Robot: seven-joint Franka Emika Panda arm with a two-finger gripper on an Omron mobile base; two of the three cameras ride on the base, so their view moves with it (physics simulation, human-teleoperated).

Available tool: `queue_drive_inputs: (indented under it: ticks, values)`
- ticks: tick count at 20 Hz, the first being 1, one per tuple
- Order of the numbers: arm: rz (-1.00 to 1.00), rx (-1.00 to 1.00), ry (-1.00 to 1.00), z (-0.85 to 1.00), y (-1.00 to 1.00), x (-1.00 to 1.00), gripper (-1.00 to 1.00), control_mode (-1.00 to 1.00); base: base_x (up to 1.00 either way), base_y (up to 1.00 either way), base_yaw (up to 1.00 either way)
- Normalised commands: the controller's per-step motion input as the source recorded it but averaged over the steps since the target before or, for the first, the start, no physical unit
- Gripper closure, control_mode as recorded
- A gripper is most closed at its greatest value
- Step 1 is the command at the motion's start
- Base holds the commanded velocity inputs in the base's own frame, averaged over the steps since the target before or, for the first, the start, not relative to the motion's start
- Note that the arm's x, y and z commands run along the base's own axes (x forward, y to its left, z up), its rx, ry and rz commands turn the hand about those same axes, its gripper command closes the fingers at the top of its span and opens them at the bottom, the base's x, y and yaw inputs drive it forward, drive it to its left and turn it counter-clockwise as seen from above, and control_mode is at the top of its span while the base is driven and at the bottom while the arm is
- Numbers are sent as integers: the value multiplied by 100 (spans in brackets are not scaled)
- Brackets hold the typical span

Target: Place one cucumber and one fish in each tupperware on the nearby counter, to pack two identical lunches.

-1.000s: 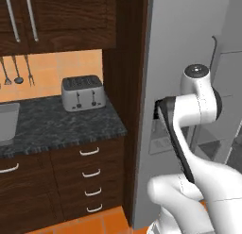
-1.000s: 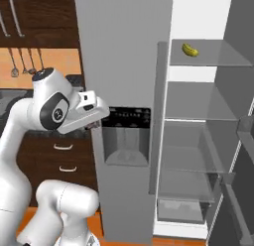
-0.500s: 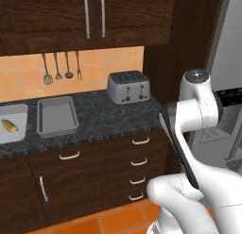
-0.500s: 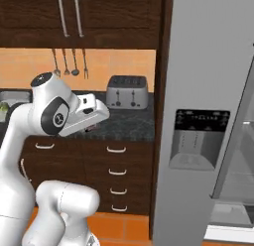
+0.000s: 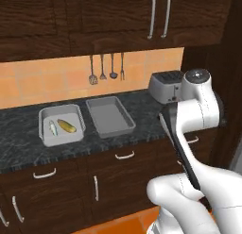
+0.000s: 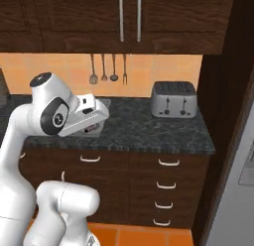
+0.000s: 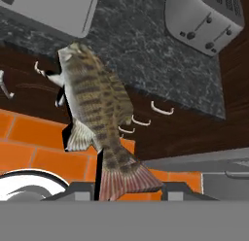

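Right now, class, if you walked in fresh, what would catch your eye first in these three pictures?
First, the fish held by its tail in the gripper, looming large in the hand view above the orange floor. Next, two grey tupperware trays on the dark counter: the left tray already holds a fish and a cucumber, the right tray holds nothing. A silver toaster stands further right.

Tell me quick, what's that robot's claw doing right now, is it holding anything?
Gripper: closed on a fish, held by the tail.
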Motion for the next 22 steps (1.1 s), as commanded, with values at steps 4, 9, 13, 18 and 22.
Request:
queue_drive_inputs:
  ticks: [4,9,13,18,22]
  values:
    - [0,0,0,0,0,0,100,100,100,100,-12]
    - [-2,0,-1,-14,16,20,100,-100,80,54,-11]
    - [-7,3,0,-100,28,99,100,-100,0,0,0]
    - [-1,19,0,-100,-11,56,100,-100,0,0,0]
    - [0,12,2,-100,-16,53,100,-100,0,0,0]
